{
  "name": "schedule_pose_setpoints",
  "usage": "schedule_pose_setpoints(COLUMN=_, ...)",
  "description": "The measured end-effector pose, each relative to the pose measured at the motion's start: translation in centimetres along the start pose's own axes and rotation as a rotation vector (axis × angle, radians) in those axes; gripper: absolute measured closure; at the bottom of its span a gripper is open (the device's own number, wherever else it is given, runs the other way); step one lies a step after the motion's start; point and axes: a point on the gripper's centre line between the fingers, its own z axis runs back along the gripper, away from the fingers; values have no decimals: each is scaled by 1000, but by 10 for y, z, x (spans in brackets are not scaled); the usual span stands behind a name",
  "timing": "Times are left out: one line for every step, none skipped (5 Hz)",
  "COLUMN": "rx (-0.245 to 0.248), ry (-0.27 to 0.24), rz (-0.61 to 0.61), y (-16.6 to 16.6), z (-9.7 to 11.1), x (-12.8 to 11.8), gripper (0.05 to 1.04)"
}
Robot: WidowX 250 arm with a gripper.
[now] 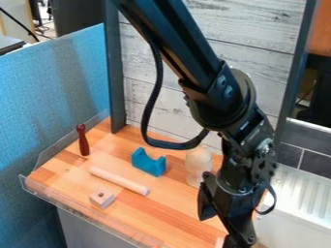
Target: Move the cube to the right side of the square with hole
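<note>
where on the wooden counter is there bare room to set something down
The widest bare patch of the wooden counter lies between the block with a hole, the rod and the gripper. A smaller one sits between the dark red tool and the blue piece. It looks crowded by the clear jar, near the arm.

Lighting OK: even, moderately bright, mostly soft from above. The cube's [101, 197] top face reads lighter than its lower side. Shadows on the wooden counter [174, 220] are faint. The white ridged surface [300, 196] at right is brightest (close to washed out). Small glints on the black arm's [223, 89] joints, pale reflections along the clear guard [84, 214]. Dimmer below the counter, lower left.
</note>
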Motion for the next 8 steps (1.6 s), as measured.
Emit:
schedule_pose_setpoints(rx=-13, ry=19, rz=3, y=-3, z=-5, x=-3, gripper=84)
schedule_pose_setpoints(rx=-48, ry=9, rz=46, y=1, z=-7, x=-6, gripper=84)
schedule_pose_setpoints(rx=-67, ry=14, rz=72, y=4, z=-8, x=-9, gripper=84)
schedule_pose_setpoints(rx=-39, ry=54, rz=-26, y=12, z=-15, x=-8, gripper=84)
schedule_pose_setpoints(rx=-37, ry=73, rz=-275, y=17, z=-13, x=-5, gripper=84)
schedule_pose_setpoints(rx=-103, ry=100, rz=-532, y=16, z=-10, x=0, gripper=84)
schedule_pose_setpoints(rx=-167, ry=62, rz=-773, y=9, z=-7, x=3, gripper=84)
schedule_pose_setpoints(rx=-128, ry=31, rz=-837, y=11, z=-9, x=8, gripper=84)
